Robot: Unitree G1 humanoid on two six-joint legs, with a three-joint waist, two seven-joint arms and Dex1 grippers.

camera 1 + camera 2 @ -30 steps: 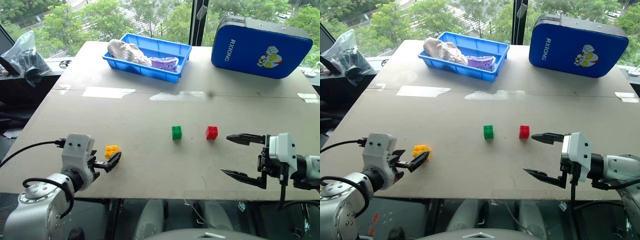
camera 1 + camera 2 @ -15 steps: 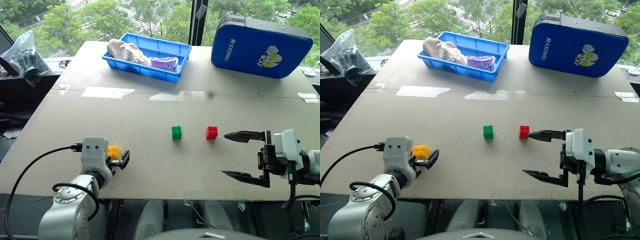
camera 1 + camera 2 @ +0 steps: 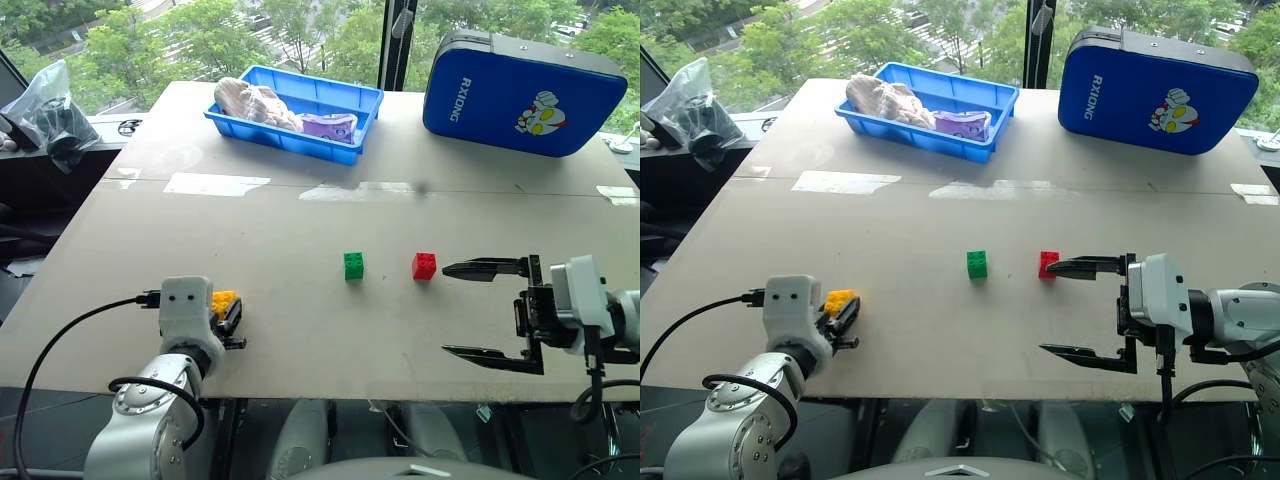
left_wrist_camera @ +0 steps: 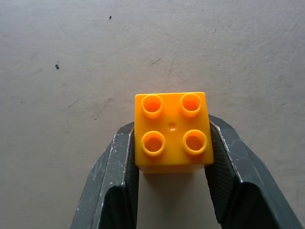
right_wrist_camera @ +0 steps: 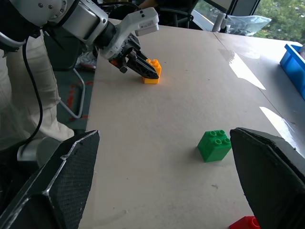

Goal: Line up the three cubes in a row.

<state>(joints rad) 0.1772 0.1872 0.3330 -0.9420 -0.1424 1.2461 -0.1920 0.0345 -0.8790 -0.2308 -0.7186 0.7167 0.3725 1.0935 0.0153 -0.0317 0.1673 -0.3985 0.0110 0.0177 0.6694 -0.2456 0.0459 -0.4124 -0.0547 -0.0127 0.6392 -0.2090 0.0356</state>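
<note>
Since a second ago my left gripper (image 4: 172, 157) has gone from jaws spread beside the yellow cube (image 3: 224, 301) to jaws clamped on it, one black finger (image 4: 116, 171) pressed against each side of the brick, studs facing up. That cube sits at about eight o'clock on the table (image 3: 300, 220), near the front edge, resting on the board as far as I can see from the wrist view.

Over on the other side, my right gripper (image 3: 488, 310) hangs above the table at roughly four o'clock, jaws spread as wide as they go and holding nothing. Its upper finger (image 3: 480, 268) points toward the red cube (image 3: 424, 265), with the tip well higher than it, not touching.

Red cube and green cube (image 3: 354, 265) sit side by side near the middle of the table, a small gap between them, green at nine o'clock from red. They haven't budged. Yellow lies well apart from both, down toward eight o'clock from green.

Up at twelve o'clock I see a blue tray (image 3: 345, 100) with bundled items in it, and a blue case (image 3: 520, 95) at about two o'clock.
</note>
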